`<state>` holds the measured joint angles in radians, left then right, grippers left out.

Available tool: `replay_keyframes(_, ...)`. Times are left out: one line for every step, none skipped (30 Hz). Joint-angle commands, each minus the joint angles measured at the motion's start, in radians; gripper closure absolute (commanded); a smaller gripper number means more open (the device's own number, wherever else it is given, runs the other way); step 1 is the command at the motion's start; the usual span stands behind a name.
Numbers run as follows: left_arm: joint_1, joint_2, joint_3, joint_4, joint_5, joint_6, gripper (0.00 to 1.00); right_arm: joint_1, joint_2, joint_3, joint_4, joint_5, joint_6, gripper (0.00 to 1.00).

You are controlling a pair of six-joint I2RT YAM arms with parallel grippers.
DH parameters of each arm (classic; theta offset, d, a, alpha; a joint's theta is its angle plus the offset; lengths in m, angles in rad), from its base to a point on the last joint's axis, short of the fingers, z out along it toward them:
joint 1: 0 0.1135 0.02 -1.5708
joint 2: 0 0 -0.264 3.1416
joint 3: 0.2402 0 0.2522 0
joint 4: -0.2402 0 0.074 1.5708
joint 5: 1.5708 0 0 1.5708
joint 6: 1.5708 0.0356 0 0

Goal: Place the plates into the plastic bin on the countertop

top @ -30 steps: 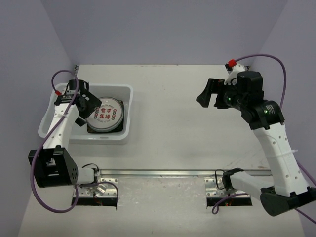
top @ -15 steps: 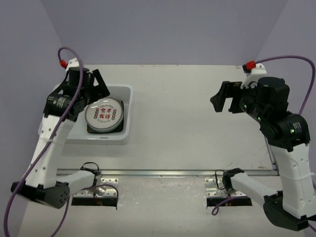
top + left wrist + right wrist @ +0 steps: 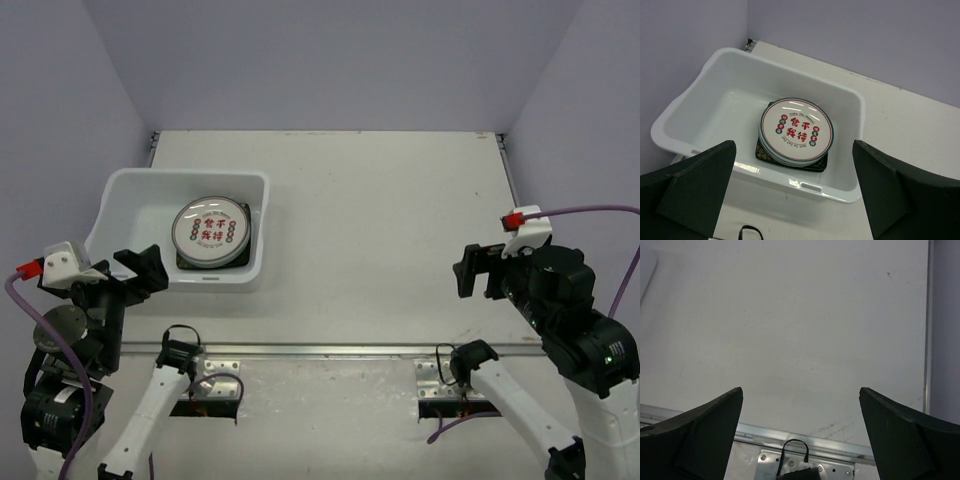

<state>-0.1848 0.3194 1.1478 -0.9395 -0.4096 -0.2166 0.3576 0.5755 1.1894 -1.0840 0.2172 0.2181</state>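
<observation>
A stack of plates [image 3: 211, 230] lies in the right half of the plastic bin [image 3: 130, 200] at the left of the countertop [image 3: 380, 220]. The top plate [image 3: 796, 130] is round and white with red characters and a teal-red rim. Under the stack a corner of a square black plate [image 3: 818, 164] shows. My left gripper [image 3: 143, 272] hangs open and empty, short of the bin's near wall and above it. In the left wrist view its jaws [image 3: 793, 145] frame the bin [image 3: 725, 110]. My right gripper [image 3: 478, 272] is open and empty over bare countertop [image 3: 790, 315] at the near right.
A metal rail [image 3: 330, 351] runs along the near edge, with the arm base brackets and a black cable loop [image 3: 795, 450] in front of it. Purple walls close in the back and both sides. The bin's left half holds nothing.
Both arms have pulled back toward the near edge. The left gripper left the bin area and now sits higher, at the near left. The right gripper came down from the far right. The plates stayed put.
</observation>
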Motion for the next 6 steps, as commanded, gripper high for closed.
replay_keyframes(-0.004,-0.015,-0.016,0.023,-0.001,0.045,0.0,0.004,-0.032,-0.008,-0.002,0.096,-0.016,0.01)
replay_keyframes(-0.004,-0.012,-0.015,0.025,0.003,0.055,0.0,0.004,-0.033,-0.005,-0.004,0.1,-0.012,0.01)
replay_keyframes(-0.004,-0.001,-0.014,0.024,0.008,0.059,0.0,0.004,-0.033,-0.006,-0.004,0.105,-0.009,0.01)
replay_keyframes(-0.004,0.009,-0.013,0.022,0.014,0.063,0.0,0.004,-0.034,-0.007,-0.004,0.109,-0.006,0.01)
replay_keyframes(-0.004,0.009,-0.011,0.022,0.014,0.066,0.0,0.004,-0.034,-0.007,-0.002,0.11,-0.002,0.01)
replay_keyframes(-0.004,0.026,-0.01,0.021,0.018,0.068,0.0,0.004,-0.036,-0.011,0.003,0.12,0.004,0.01)
